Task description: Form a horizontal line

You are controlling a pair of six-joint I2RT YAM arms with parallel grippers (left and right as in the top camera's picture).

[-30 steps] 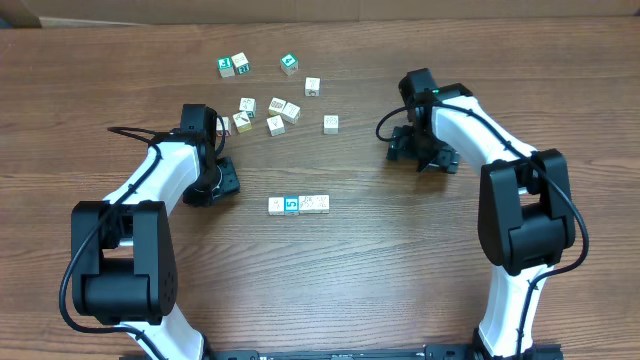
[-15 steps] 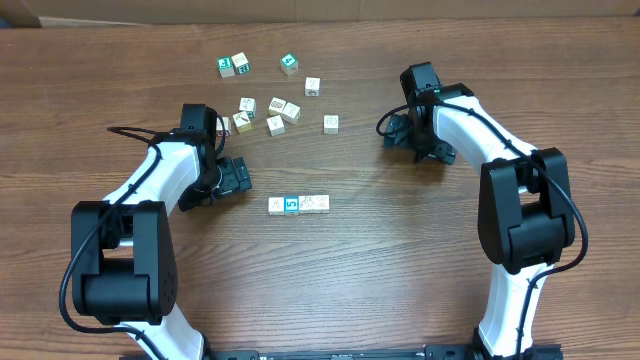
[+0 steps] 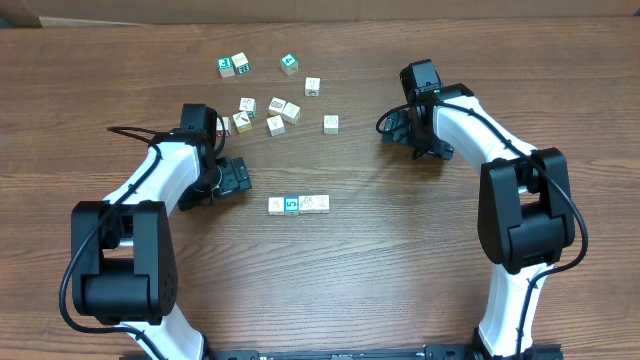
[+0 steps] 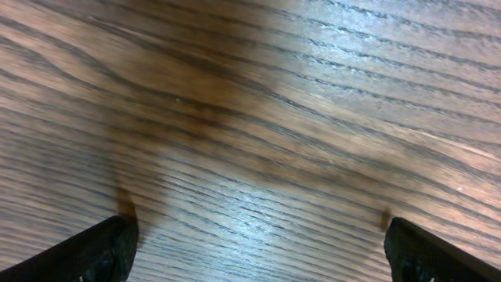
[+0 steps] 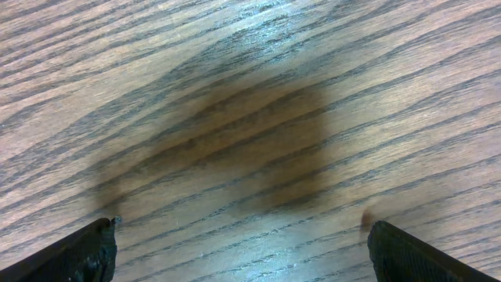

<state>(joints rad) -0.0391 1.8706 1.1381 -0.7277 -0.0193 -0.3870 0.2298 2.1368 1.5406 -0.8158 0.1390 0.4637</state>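
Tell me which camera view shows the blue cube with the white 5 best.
The overhead view. Only there does the blue cube appear, face up, second from the left in the row of four cubes. Both wrist views show only bare table wood; the cube lies outside their frames.

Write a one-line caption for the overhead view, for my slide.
Row of four cubes, with the open, empty left gripper and right gripper to either side; loose cubes beyond.

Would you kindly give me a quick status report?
Left gripper open, empty. Right gripper open, empty. Row of four small wooden cubes formed. Loose wooden cubes scattered beyond.
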